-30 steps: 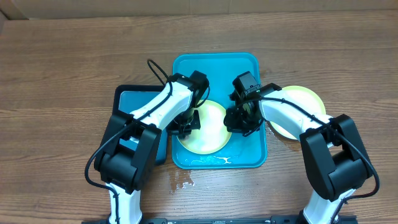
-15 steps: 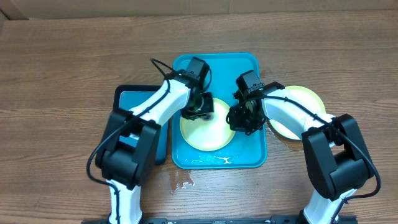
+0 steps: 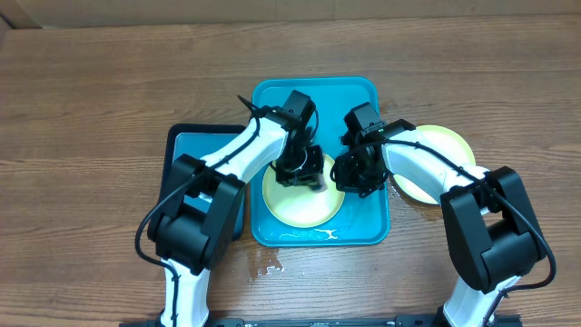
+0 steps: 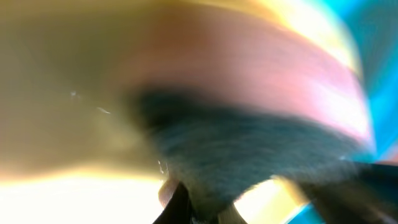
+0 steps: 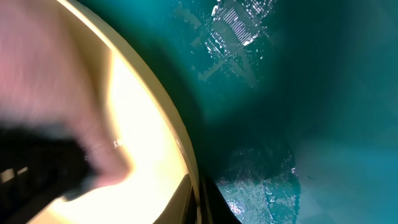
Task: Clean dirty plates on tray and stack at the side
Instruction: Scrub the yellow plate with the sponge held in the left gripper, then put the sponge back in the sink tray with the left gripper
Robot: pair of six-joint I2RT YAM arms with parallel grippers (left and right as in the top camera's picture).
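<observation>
On the turquoise tray (image 3: 363,95), a yellow-green plate (image 3: 304,207) lies with the left gripper (image 3: 303,175) at its 12 o'clock and the right gripper (image 3: 350,176) at 3 (finger spread of either: cannot tell).

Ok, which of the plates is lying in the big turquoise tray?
The yellow-green rimmed plate at the tray's near end. The other plate in view lies outside the tray, on the table to its right.
</observation>
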